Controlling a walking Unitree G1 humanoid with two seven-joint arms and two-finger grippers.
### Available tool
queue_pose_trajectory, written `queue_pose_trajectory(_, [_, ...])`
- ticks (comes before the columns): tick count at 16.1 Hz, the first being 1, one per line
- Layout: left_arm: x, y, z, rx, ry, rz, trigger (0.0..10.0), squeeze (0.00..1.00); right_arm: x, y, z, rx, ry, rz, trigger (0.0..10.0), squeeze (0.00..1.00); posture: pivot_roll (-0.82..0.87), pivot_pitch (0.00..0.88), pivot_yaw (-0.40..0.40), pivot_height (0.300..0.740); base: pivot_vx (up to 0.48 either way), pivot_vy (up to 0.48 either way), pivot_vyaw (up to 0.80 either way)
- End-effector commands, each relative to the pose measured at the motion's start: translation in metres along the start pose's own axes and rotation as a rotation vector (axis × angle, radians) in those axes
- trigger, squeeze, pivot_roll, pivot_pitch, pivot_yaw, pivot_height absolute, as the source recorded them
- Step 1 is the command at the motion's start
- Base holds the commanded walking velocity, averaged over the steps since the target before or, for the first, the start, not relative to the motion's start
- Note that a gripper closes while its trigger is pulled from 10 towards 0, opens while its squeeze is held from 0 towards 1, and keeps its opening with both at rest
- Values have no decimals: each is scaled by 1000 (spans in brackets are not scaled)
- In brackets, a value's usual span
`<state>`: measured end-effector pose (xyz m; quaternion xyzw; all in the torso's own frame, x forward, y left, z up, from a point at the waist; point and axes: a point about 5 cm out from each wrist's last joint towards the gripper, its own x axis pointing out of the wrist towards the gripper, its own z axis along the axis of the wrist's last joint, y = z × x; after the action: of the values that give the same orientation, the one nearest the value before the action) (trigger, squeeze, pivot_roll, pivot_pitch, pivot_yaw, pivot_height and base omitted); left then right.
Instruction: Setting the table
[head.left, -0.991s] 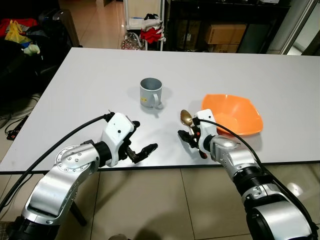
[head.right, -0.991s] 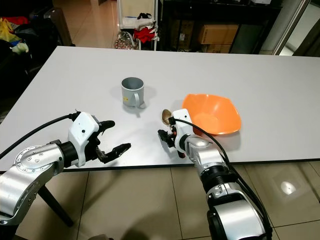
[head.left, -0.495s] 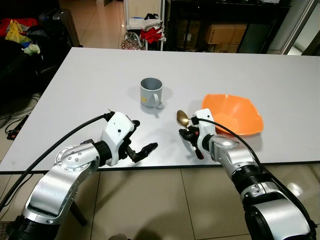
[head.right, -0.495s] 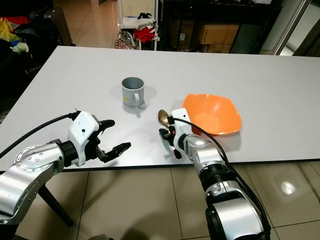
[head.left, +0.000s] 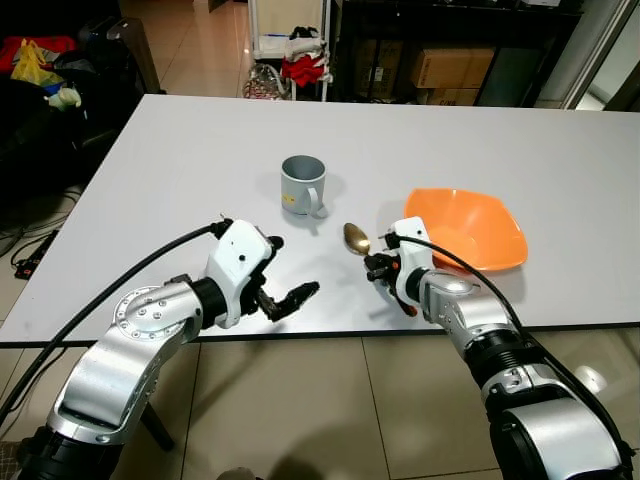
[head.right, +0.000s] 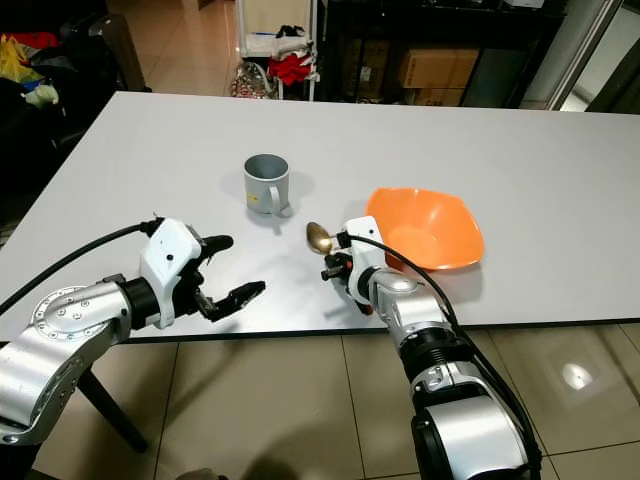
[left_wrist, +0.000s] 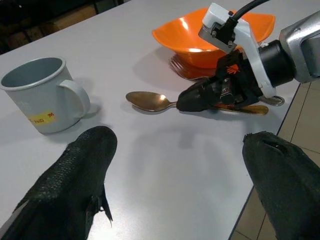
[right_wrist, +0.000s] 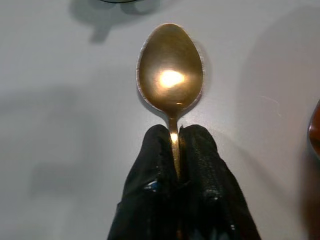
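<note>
Right wrist view looks straight down the right gripper (right_wrist: 175, 145), whose two black fingers are pressed together on the thin handle of a gold spoon (right_wrist: 170, 70), its bowl facing up over the white table (head.left: 180, 160). From the head camera, that gripper sits near the table's front edge, just beside the orange bowl (head.left: 470, 225). Compared with a second ago, the spoon's bowl has swung toward the robot's left and now points toward the space below the grey mug (head.left: 301, 185), lying lower and nearly level; whether it touches the tabletop is hard to judge. The mug and orange bowl sit where they were. The left gripper (head.left: 270, 275) hovers at the front edge as before, raised slightly, its fingers spread well apart and holding nothing.
</note>
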<state>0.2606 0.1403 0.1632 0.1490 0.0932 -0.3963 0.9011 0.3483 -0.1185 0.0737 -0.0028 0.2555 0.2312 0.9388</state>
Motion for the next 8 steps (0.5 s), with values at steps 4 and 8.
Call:
queue_pose_trajectory(4, [1, 1, 1, 19, 1, -7, 10000, 0, -4, 2, 23, 0, -77, 20, 0, 0, 103, 0, -58, 740, 0, 0, 0])
queue_pose_trajectory(8, [3, 1, 2, 21, -3, -6, 10000, 0, -17, 6, 57, -14, -192, 44, 0, 0, 98, 0, -56, 740, 0, 0, 0])
